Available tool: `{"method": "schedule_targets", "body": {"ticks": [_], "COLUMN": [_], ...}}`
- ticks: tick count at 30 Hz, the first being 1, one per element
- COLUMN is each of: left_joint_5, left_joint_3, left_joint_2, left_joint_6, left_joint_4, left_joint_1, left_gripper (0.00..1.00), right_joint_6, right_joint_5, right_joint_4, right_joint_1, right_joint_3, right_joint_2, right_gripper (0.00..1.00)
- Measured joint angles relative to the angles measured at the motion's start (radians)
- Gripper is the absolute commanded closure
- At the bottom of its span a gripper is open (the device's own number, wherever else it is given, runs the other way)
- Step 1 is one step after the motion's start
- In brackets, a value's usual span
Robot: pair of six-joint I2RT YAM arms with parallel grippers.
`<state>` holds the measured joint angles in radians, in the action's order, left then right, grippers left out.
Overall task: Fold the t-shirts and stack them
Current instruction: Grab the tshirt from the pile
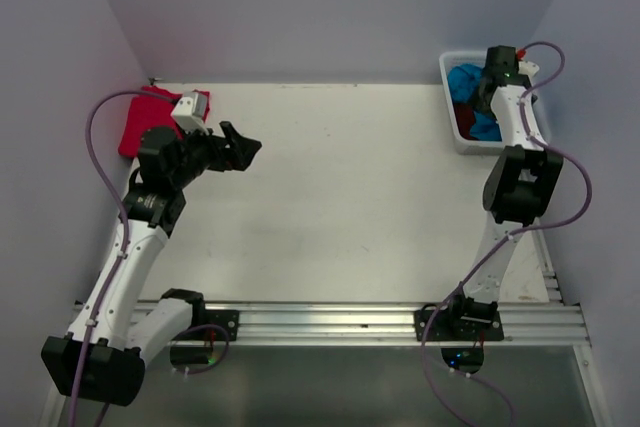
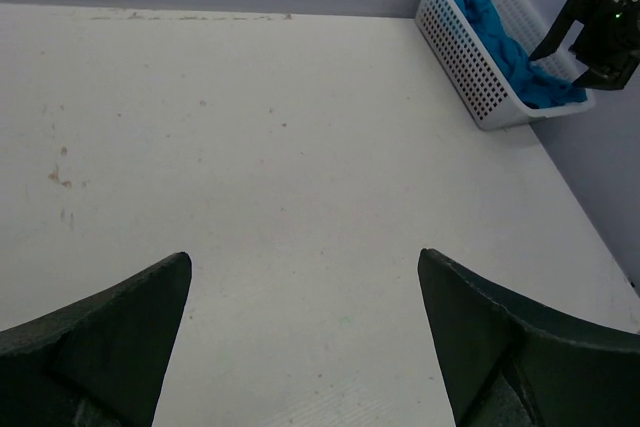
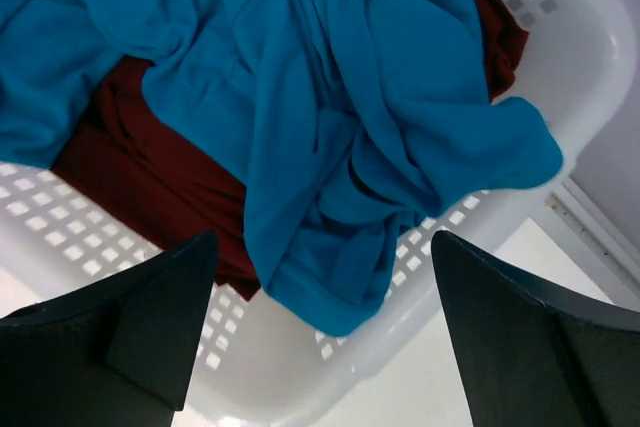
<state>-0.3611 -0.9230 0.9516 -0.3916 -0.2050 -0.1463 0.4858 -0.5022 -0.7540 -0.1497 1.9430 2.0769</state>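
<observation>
Left arm: elbow bent, forearm swung inward. I see the left gripper [image 1: 243, 147] hanging above the bare table [image 2: 300, 127], fingers spread wide, holding nothing. The red t-shirt [image 1: 148, 123] lies behind those fingers, near the far left corner.

Right arm: stretched forward, wrist tipped down. The right gripper [image 3: 322, 247] hangs over the white lattice basket [image 3: 590, 77], fingers wide apart and empty. The teal t-shirt [image 3: 330, 117] lies crumpled just below them on a maroon t-shirt [image 3: 150, 177], with one fold over the rim.

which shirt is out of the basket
The bright red t-shirt, lying at the far left of the table; the teal t-shirt and dark maroon t-shirt sit in the white basket.
</observation>
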Motion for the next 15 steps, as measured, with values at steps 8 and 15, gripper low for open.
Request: {"method": "schedule_targets", "body": {"ticks": [8,15], "left_joint_5": [0.0,0.0], "left_joint_3": [0.0,0.0], "left_joint_2": [-0.005,-0.014], "left_joint_6": [0.015,0.017], "left_joint_4": [-0.028,-0.048], "left_joint_1": [0.0,0.0], "left_gripper": [0.0,0.0], "right_joint_6": [0.043,0.086], "right_joint_5": [0.026,0.061], "right_joint_4": [-0.065,-0.063], "right_joint_1": [-0.063,-0.1], "right_joint_3": [0.119,0.1], "right_joint_2": [0.211,0.228], "right_gripper": [0.29,1.0]}}
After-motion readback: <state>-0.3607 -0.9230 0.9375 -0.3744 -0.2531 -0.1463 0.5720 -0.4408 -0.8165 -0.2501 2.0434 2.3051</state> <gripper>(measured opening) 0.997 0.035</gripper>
